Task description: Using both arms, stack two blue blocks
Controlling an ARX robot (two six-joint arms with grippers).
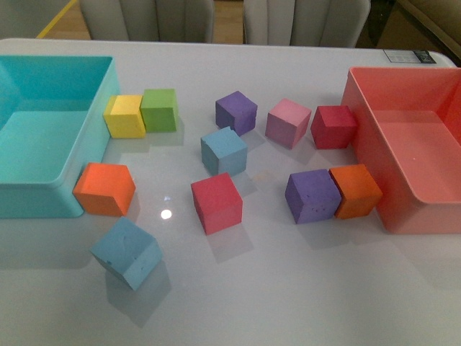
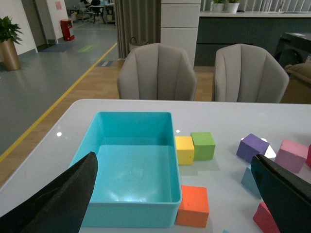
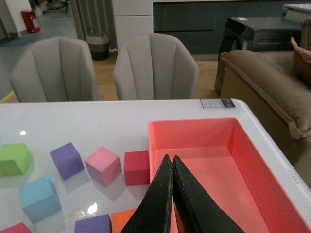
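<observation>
Two light blue blocks lie apart on the white table. One blue block [image 1: 223, 150] sits near the middle, and the other blue block [image 1: 127, 252] rests tilted toward the front left. Neither arm shows in the front view. My left gripper [image 2: 174, 158] hangs open and empty held back in front of the teal bin. Behind its right finger [image 2: 286, 191] an edge of the middle blue block [image 2: 249, 180] peeks out. My right gripper [image 3: 170, 159] is shut with nothing in it, held back in front of the salmon bin. The middle blue block [image 3: 38, 198] lies far off to its side.
A teal bin [image 1: 86, 122] stands at the left and a salmon bin [image 1: 364, 137] at the right. Between them lie yellow [image 1: 124, 115], green [image 1: 159, 109], orange [image 1: 105, 189], red [image 1: 216, 202], purple [image 1: 312, 195] and pink [image 1: 287, 122] cubes. Chairs stand beyond the far edge.
</observation>
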